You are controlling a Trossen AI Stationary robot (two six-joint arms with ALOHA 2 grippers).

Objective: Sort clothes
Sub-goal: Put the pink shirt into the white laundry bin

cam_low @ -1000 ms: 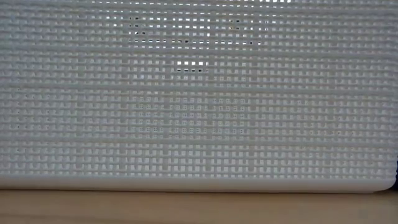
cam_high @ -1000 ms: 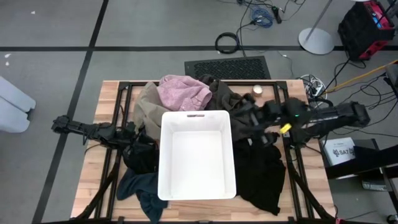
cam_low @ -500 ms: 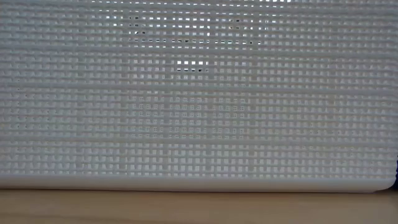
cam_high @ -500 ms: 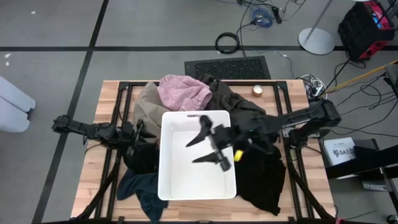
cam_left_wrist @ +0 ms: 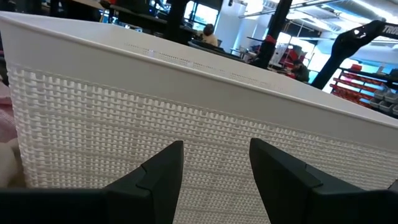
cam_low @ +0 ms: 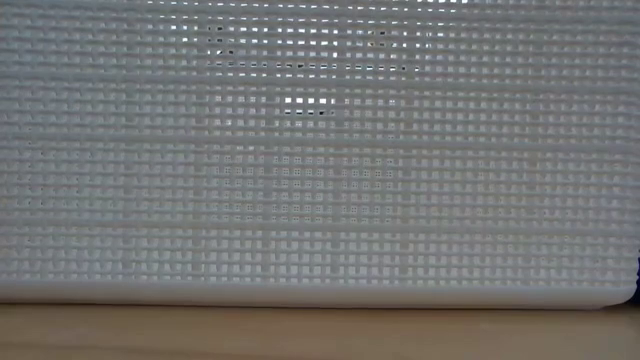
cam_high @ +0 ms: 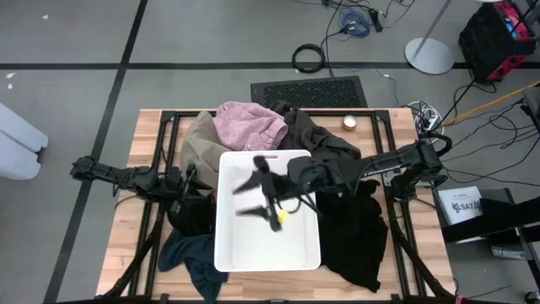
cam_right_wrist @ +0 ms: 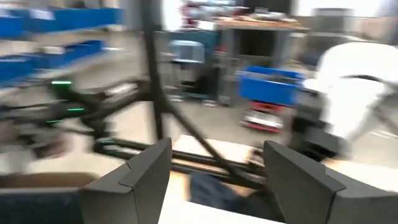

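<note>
R gripper (cam_high: 253, 196) hung over the white bin (cam_high: 226, 241), arm reaching across from the R side, fingers spread w/ nothing between them; bin interior looked bare. L gripper (cam_high: 187, 179) low at the bin's L wall, fingers spread, nothing pinched, black garment (cam_high: 192, 211) just beneath/beside it. Clothes all outside the bin, ringed round it on the bench (cam_high: 118, 253): pink (cam_high: 249, 125) and tan-beige (cam_high: 196, 143) at the far edge, olive-brown (cam_high: 325, 142) far R, large black piece (cam_high: 354, 241) along the R wall, dark teal-blue (cam_high: 198, 266) at the near L corner. Risks, as judged: R arm stretched right across the bin rim, so a low swing back could catch the wall and shove the bin, dragging garments tucked against it; L fingers stood close to the mesh wall, so closing there might snag the bin instead of cloth; garments overlapped at the far edge, so one grab could lift two colours together. High view alone gave the layout, both arms and every garment. Low view (cam_low: 320, 180) was filled by bin mesh, a bench strip beneath. L wrist view showed its fingers (cam_left_wrist: 155, 177) apart and near the bin wall (cam_left_wrist: 124, 124), pink cloth (cam_left_wrist: 9, 130) at the frame edge. R wrist view showed fingers (cam_right_wrist: 134, 180) apart, room beyond smeared
</note>
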